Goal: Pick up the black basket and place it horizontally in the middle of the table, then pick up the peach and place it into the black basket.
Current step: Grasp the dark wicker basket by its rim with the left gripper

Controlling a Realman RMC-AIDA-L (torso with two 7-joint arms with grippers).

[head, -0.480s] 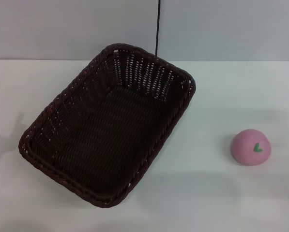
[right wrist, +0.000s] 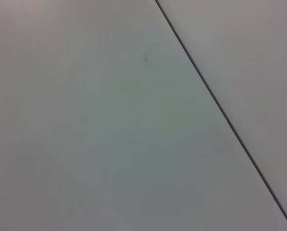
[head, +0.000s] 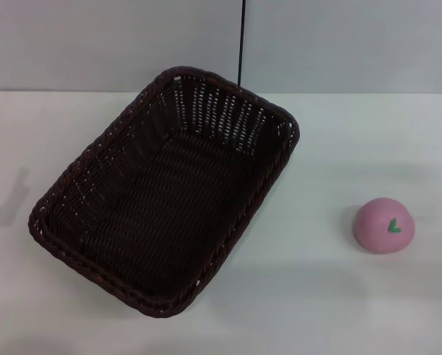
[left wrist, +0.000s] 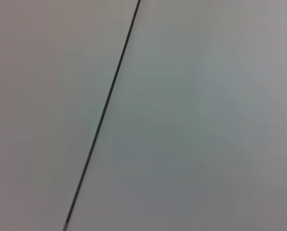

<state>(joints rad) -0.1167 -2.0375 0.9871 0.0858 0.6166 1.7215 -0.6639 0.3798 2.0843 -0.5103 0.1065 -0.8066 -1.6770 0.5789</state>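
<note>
While neither arm shows anywhere over the work, the black basket (head: 163,191) sits on the white table (head: 339,310) with its long side running on a slant, one short end angled toward the back wall (head: 95,44) and the other toward the near edge on the robot's left. It rests flat on its base, mouth up, and its dark woven floor holds nothing. The braided rim runs unbroken around all four rounded corners.

Well apart from the basket, off to its right and level with its nearer half, lies the peach (head: 384,225). It rests directly on the tabletop, pink and round, with its small green leaf mark turned up and slightly to the right. Bare white surface lies between the two.

Behind the basket's far corner a thin dark vertical seam (head: 242,41) runs up the grey wall. Both wrist views show only pale flat panel crossed by a dark line (left wrist: 102,115) (right wrist: 220,108), so no fingers of either claw are visible, and I cannot tell whether the left or the right one is spread or pressed together. A faint shadow (head: 13,196) falls on the table just beyond the basket's left end.
</note>
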